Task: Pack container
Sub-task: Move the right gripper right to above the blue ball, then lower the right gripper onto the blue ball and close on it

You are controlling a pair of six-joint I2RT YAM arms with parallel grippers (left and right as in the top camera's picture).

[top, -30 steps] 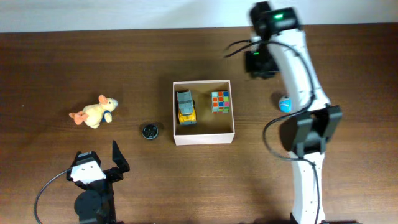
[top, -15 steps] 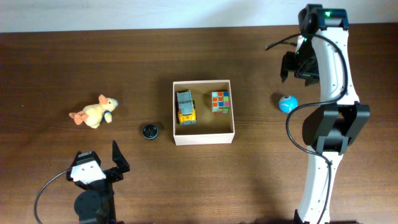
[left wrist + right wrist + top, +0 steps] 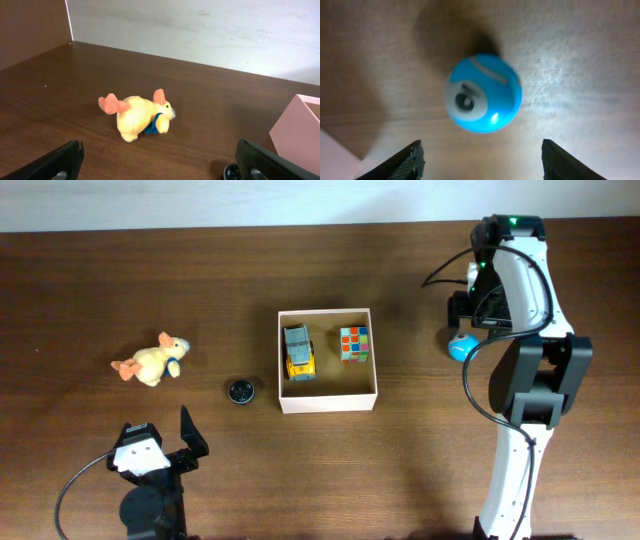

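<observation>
The container (image 3: 330, 401), a square white-walled box with a tan inside, sits mid-table and holds a toy truck (image 3: 298, 352) and a colour cube (image 3: 354, 344). A blue ball (image 3: 459, 347) with a white patch lies on the table to its right. My right gripper (image 3: 463, 327) is open just above and behind the ball; in the right wrist view the ball (image 3: 483, 93) lies ahead of the open gripper (image 3: 482, 165), apart from both fingers. My left gripper (image 3: 160, 442) is open and empty at the front left. A yellow plush duck (image 3: 152, 361) lies at the left.
A small black round object (image 3: 240, 391) lies left of the container, also low in the left wrist view (image 3: 231, 171). That view shows the duck (image 3: 137, 115), the container's corner (image 3: 297, 130) and the open left gripper (image 3: 160, 167). The container's edge (image 3: 332, 162) shows at bottom left of the right wrist view.
My right gripper has swung from behind the container's back right corner to the right, then come down over the blue ball. The left arm and the toys have not moved.
</observation>
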